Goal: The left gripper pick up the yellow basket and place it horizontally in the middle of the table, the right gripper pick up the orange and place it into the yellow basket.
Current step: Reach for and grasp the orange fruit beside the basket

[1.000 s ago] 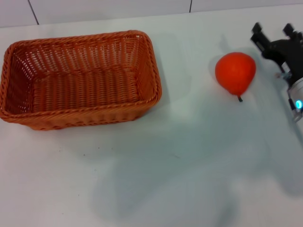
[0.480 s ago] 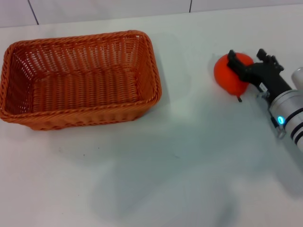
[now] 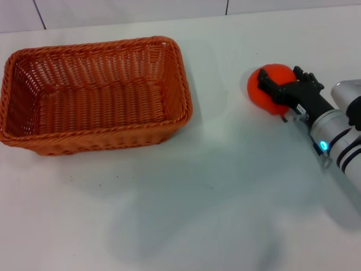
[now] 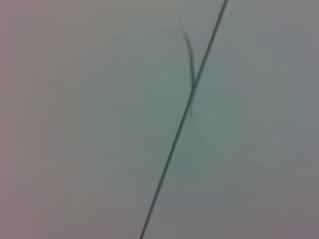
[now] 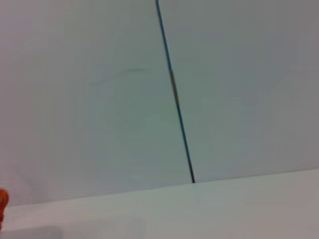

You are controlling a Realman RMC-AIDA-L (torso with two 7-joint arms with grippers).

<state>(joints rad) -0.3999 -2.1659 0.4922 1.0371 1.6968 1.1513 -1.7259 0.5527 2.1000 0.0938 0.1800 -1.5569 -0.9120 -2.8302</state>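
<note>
Orange [image 3: 265, 90] now between right gripper [image 3: 280, 86] fingers.

On your left the yellow basket [image 3: 93, 93] sits lengthwise on the table [image 3: 186, 214], while well apart to its right you have the orange [image 3: 269, 88] on the tabletop, with the right gripper [image 3: 280, 89] reaching in from the right edge and straddling it.

1. We see a pale wall [image 3: 130, 11] at the far side, built of smooth panels.
2. Thin dark seams [image 3: 38, 14] divide those panels.
3. In the right wrist view, one seam [image 5: 175, 99] ends where wall meets a white surface.
</note>
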